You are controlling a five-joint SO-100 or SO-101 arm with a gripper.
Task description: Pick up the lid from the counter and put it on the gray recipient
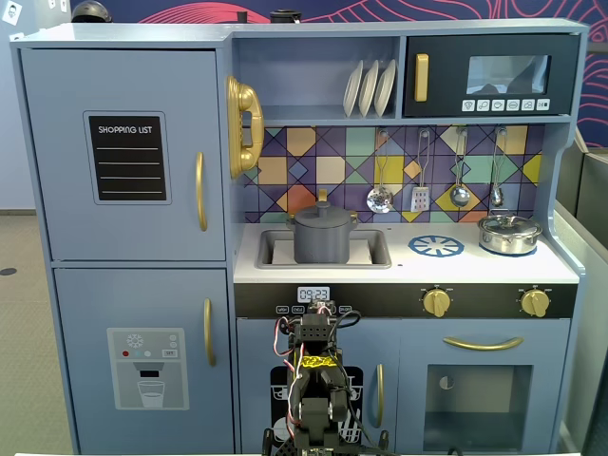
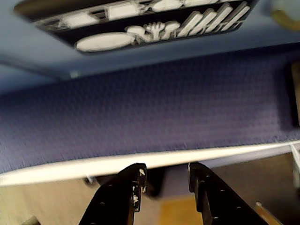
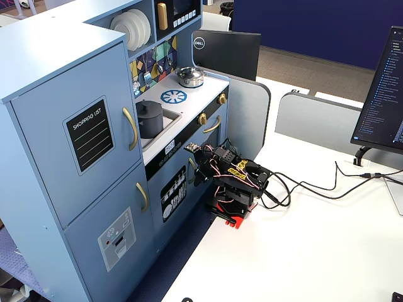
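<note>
The gray recipient (image 1: 323,242) stands in the sink of the toy kitchen, also seen in the other fixed view (image 3: 149,121). The dark-gray lid (image 1: 323,215) with its small knob sits on top of it (image 3: 150,105). My arm (image 3: 234,179) is folded low on the white table in front of the kitchen, well below the counter. In the wrist view my gripper (image 2: 165,171) is open with nothing between its black fingers (image 2: 133,187). It points down over the table edge (image 2: 93,164) toward blue carpet.
A shiny silver pot with its own lid (image 1: 509,233) stands on the counter's right, beside a blue burner disc (image 1: 436,246). Utensils (image 1: 380,195) hang on the back wall. Cables (image 3: 315,185) and a monitor (image 3: 383,100) occupy the table's right side.
</note>
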